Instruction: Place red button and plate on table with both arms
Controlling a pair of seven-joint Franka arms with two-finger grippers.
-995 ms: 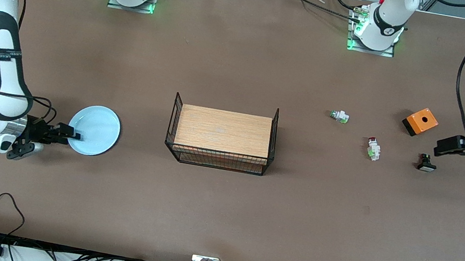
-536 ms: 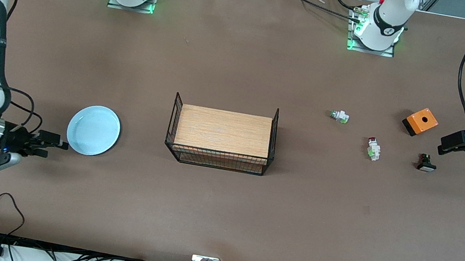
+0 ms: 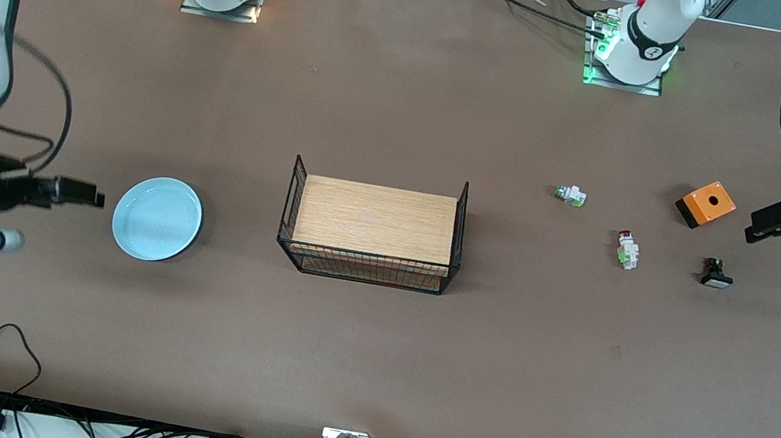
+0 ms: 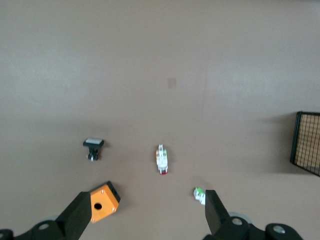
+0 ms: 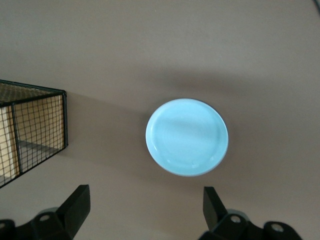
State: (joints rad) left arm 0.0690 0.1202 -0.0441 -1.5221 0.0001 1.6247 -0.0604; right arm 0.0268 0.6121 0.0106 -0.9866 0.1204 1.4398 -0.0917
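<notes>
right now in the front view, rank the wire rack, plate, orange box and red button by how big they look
1. wire rack, clearly largest
2. plate
3. orange box
4. red button, smallest

All four sit on the table, so nearness to the camera doesn't upset the order.

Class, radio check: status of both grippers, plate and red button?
Left gripper open, right gripper open, both empty. Plate and red button on table. Nothing obstructing.

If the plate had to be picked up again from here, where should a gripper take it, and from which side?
Probably by the rim. The plate lies flat and shallow on the table, so only its edge offers a pinch. The open right gripper is raised well above the table, off toward the right arm's end; that side is free, while the wire rack stands beside the plate toward the table's middle.
</notes>
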